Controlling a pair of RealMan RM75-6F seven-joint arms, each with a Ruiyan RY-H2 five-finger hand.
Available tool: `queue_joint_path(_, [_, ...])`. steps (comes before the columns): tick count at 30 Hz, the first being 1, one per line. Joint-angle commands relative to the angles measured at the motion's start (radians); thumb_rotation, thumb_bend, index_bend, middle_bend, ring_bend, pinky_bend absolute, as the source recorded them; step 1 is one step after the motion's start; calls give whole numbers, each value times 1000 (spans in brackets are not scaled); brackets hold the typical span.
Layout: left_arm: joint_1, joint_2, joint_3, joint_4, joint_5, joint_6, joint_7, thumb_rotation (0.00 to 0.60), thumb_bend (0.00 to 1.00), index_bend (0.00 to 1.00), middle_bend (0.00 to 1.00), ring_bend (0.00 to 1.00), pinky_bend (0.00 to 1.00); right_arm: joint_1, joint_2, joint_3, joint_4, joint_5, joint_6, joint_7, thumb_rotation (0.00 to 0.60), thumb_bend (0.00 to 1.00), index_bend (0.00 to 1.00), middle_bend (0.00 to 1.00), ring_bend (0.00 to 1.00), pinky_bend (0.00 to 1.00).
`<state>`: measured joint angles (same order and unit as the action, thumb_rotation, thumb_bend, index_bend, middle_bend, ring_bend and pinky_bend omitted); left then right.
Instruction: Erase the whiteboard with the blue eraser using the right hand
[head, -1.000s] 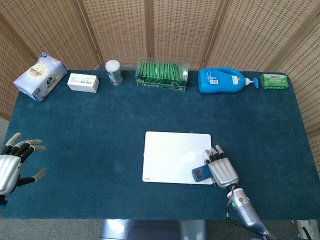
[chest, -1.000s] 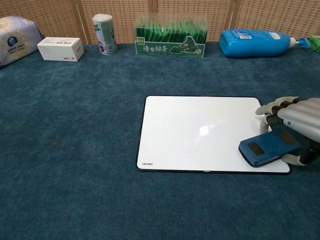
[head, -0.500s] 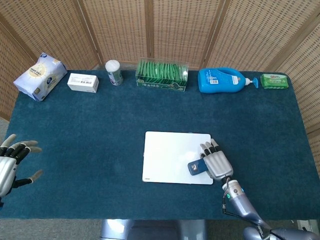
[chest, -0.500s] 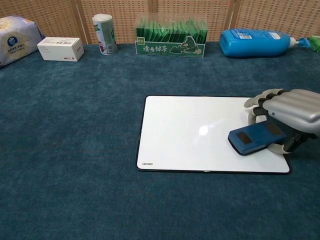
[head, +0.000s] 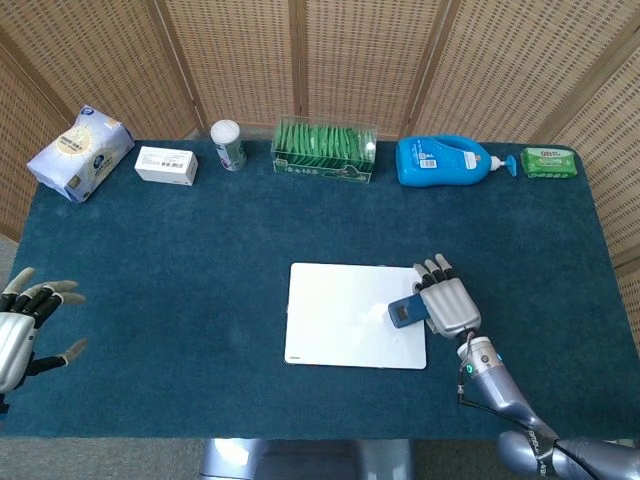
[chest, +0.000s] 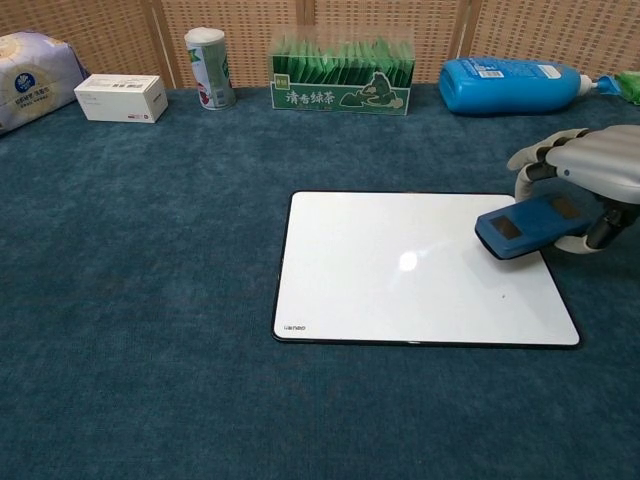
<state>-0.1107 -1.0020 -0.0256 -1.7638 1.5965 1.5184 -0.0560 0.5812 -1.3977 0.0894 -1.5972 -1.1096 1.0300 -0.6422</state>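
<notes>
A white whiteboard (head: 345, 315) (chest: 400, 270) lies flat on the blue cloth near the table's front. My right hand (head: 447, 305) (chest: 590, 170) grips the blue eraser (head: 405, 312) (chest: 528, 225) over the board's far right part, close to its right edge. Whether the eraser touches the board's surface is not plain. The board looks blank apart from a tiny speck near its right side. My left hand (head: 25, 325) hangs at the far left edge of the head view, fingers spread, holding nothing.
Along the back edge stand a tissue pack (head: 80, 152), a white box (head: 166, 164), a small can (head: 229, 145), a green tea box (head: 325, 151), a blue bottle (head: 445, 160) and a green packet (head: 548, 162).
My right hand has carried the eraser from the board's near right corner, slightly left, then up to its far right part. The left hand has drifted slightly outward.
</notes>
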Motion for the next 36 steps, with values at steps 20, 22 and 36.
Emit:
queue_joint_path(20, [-8,-7,1,-16,-8,-21,29,600,263,356,284,262,78,-97,75,-31,67,19,59,146,600,402,752,128,0,0])
queue_joint_path(22, [-10,-6,-1,-22,-7,-20,32,600,262,356,284,262,78,-102,77,-31,63,11,63,158,600,403,753,128,0,0])
queue_joint_path(36, [-15,-8,1,-30,-9,-31,38,600,263,356,284,262,78,-86,-13,-52,12,-30,62,80,600,400,752,128,0,0])
